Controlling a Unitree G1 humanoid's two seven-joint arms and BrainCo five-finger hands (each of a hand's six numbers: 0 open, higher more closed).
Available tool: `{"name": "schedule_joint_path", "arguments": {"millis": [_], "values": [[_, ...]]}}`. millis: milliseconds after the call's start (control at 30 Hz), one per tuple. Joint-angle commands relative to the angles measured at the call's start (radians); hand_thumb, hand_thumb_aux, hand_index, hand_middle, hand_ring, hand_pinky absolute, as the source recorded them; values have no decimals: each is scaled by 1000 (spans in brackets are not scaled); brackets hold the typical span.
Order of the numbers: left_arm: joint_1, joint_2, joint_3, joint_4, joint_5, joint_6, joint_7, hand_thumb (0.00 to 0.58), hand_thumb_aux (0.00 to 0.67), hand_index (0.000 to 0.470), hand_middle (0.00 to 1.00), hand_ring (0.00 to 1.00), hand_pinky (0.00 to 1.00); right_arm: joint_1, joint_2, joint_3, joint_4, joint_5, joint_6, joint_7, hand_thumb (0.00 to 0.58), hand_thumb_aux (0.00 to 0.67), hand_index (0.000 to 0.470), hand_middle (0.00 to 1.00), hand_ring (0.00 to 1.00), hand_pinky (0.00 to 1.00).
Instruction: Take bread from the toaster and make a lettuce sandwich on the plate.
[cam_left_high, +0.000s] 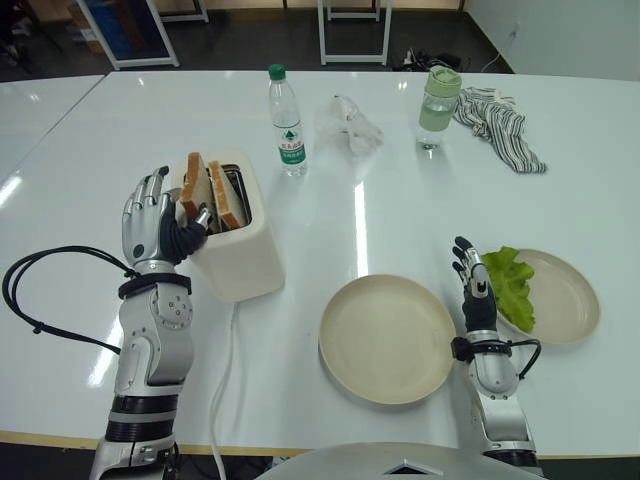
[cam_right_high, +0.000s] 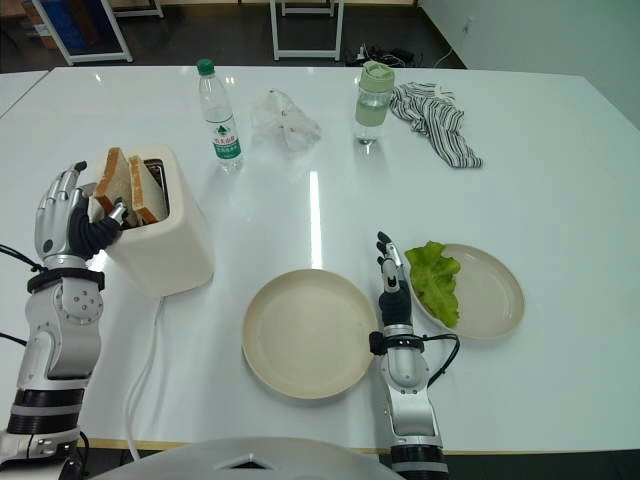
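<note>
A cream toaster (cam_left_high: 240, 245) stands at the left with two bread slices (cam_left_high: 196, 181) (cam_left_high: 225, 197) sticking up from its slots. My left hand (cam_left_high: 152, 218) is at the toaster's left side, fingers upright beside the left slice and thumb near the base of the slices; it looks open, with no firm grasp visible. An empty cream plate (cam_left_high: 385, 340) lies front centre. My right hand (cam_left_high: 474, 282) hovers open between that plate and a second plate (cam_left_high: 572, 300) holding a lettuce leaf (cam_left_high: 513, 285).
At the back stand a water bottle (cam_left_high: 287, 125), a crumpled plastic bag (cam_left_high: 350, 125), a green tumbler (cam_left_high: 438, 103) and a striped cloth (cam_left_high: 500, 125). The toaster's white cord (cam_left_high: 224, 385) runs to the front edge. A black cable (cam_left_high: 40, 300) loops at the left.
</note>
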Motion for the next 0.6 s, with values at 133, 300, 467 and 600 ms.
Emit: {"name": "schedule_joint_path", "arguments": {"millis": [133, 300, 467, 600], "values": [[-10, -1, 46, -65, 9, -100, 141, 580, 670, 470, 0, 0, 0, 1, 2, 10, 15, -9, 10, -7, 0, 0, 0, 0, 0, 0], [-13, -5, 78, -135, 13, -235, 291, 580, 670, 470, 0, 0, 0, -1, 2, 14, 22, -12, 9, -10, 0, 0, 0, 0, 0, 0], [-15, -27, 110, -259, -85, -445, 384, 580, 670, 470, 820, 820, 820, -3, 0, 16, 28, -12, 9, -13, 0, 0, 0, 0, 0, 0], [-16, -93, 32, -297, -285, -541, 290, 580, 670, 470, 1000, 1000, 1000, -12, -3, 12, 33, -11, 11, -17, 0, 0, 0, 0, 0, 0]]}}
